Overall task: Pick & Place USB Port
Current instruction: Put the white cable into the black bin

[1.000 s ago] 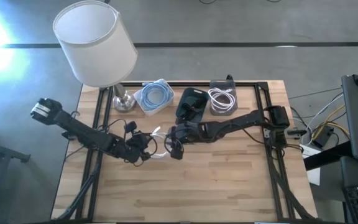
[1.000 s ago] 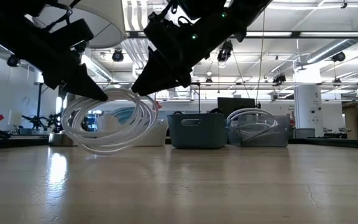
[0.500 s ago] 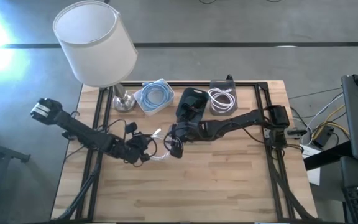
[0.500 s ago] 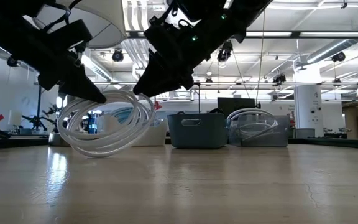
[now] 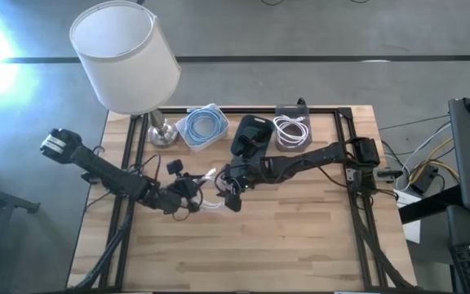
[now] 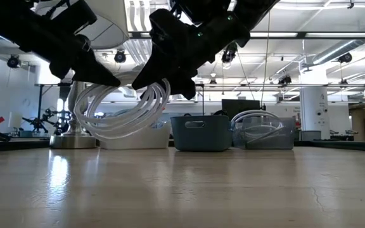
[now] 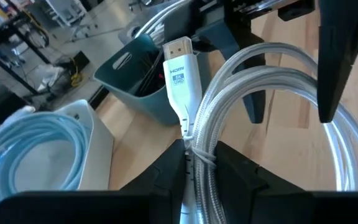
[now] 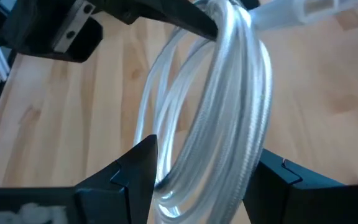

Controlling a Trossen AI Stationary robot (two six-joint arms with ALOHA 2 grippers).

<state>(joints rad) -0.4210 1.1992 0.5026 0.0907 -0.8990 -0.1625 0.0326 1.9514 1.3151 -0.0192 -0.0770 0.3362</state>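
**Coiled white cable, held aloft between both hands**

Item 1, near: bare wooden desk, nothing on its near half.

Item 2, mid-desk: white coiled cable with an HDMI-marked plug, hanging clear of the desk. My left hand is clamped on the bundle just below the plug. My right hand has its fingers set either side of the loops on the coil's right side; I cannot tell whether they press on it.

Handling, as I judge it: light, braided, springy. Loops will splay if pinched singly. Best hold is where the strands are gathered near the plug, not the plug tip.

Item 3, far edge, left to right: lamp, white bin with a blue cable, dark bin, clear bin with a white cable.
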